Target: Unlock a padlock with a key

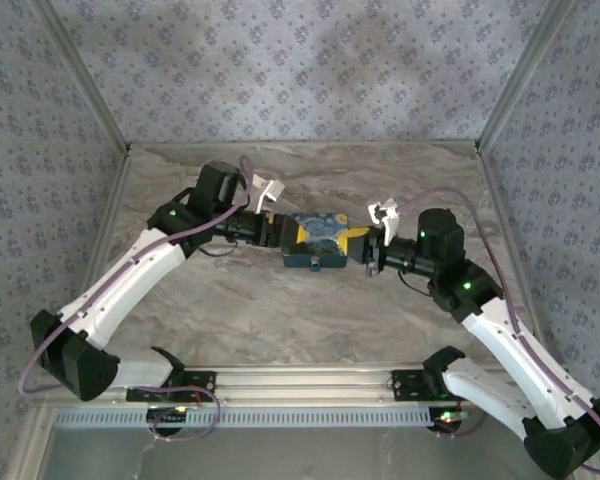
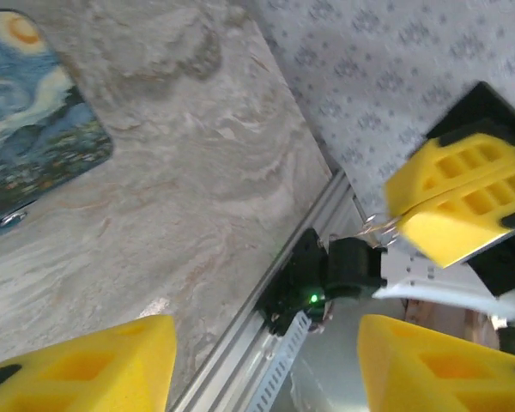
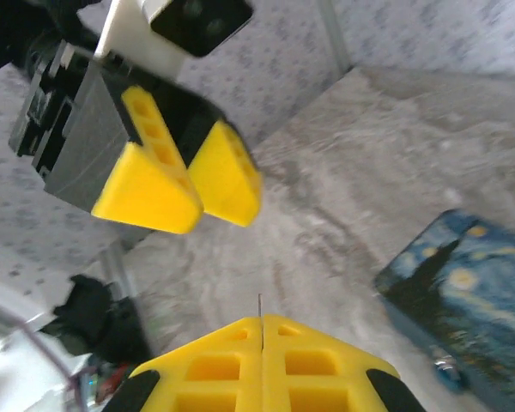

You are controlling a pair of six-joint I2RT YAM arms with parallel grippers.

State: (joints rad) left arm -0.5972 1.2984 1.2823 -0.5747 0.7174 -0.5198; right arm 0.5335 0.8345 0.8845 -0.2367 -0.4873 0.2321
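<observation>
Around the tabletop [image 1: 280, 310], upright panels [image 1: 280, 70] are set along the left, far and right edges and joined by metal corner posts. A slotted aluminium rail [image 1: 300, 382] is run along the near edge. Open surface is left in front of and behind the middle. To either side, the room is taken up by two white arms bent inward from the near corners.

At the centre a box [image 1: 315, 235] is laid flat. The left hand [image 1: 292, 237] is seen over its left end and the right hand [image 1: 358, 238] over its right end, tips turned toward each other, so both short ends are blocked. Whether either touches the box cannot be told from above. On the box's near side a small metal piece [image 1: 315, 264] is seen; whether it is the padlock cannot be told at this size.

From its own wrist, the left hand is shown with its fingers [image 2: 112, 369] spread wide. The right hand is shown pressed together, its pads [image 3: 215, 360] meeting along a fine seam. A thin dark sliver [image 3: 259, 302] is seen to project from that seam; whether it is a key cannot be told.

The tabletop is finished in smooth grey-beige marbling. The panels are covered with a pale floral print. The box is rectangular with rounded corners and is printed with a swirling blue-and-yellow night sky. The fingers are yellow wedges, moulded with rectangular hollows.
</observation>
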